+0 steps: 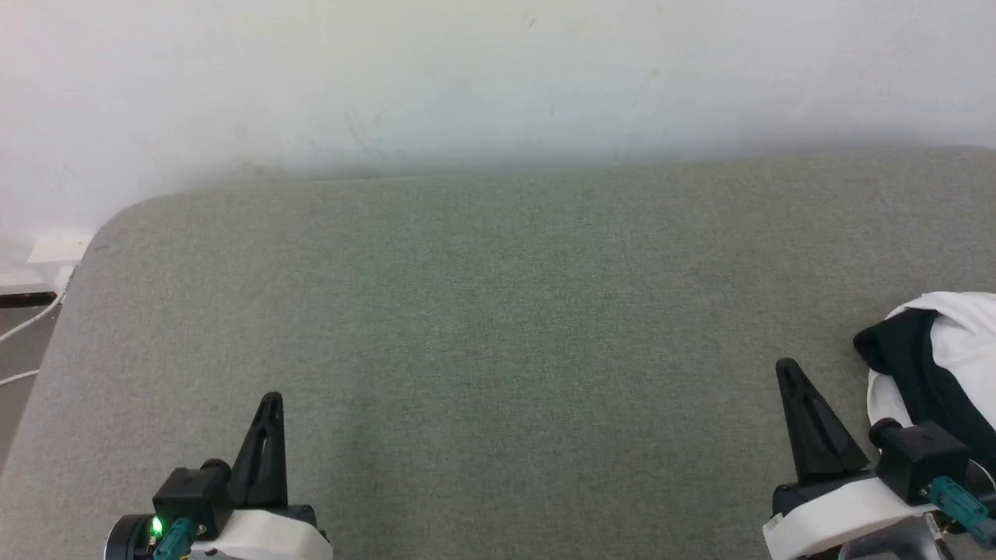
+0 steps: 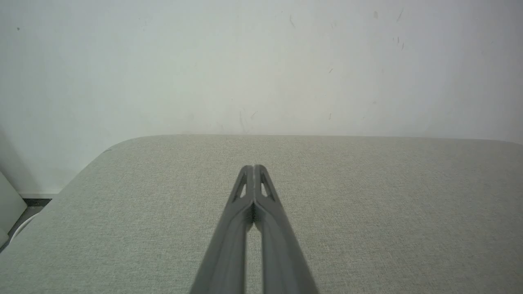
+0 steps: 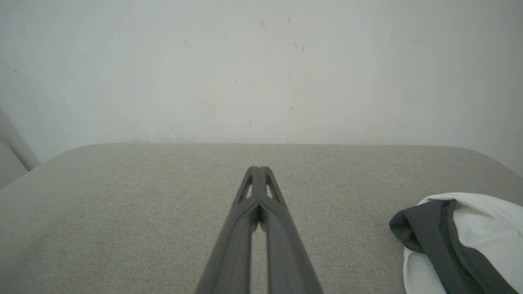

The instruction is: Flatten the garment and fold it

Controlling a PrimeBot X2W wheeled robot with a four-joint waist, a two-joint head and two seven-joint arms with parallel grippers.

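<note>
The garment [image 1: 953, 350] lies bunched at the far right of the grey padded surface [image 1: 498, 311], white cloth with a black sleeve across it; it runs past the picture's right edge. In the right wrist view the garment [image 3: 470, 241] sits at the lower right, apart from the fingers. My right gripper [image 1: 786, 367] is shut and empty, just left of the pile; its tips [image 3: 258, 169] meet. My left gripper [image 1: 271, 400] is shut at the lower left, far from the cloth, with its tips [image 2: 253, 168] pressed together over bare fabric.
A white wall [image 1: 498, 78] rises right behind the surface's far edge. The surface's rounded left corner [image 1: 117, 222] drops off to the floor, where white cables [image 1: 23, 330] and a wall socket [image 1: 54, 253] lie.
</note>
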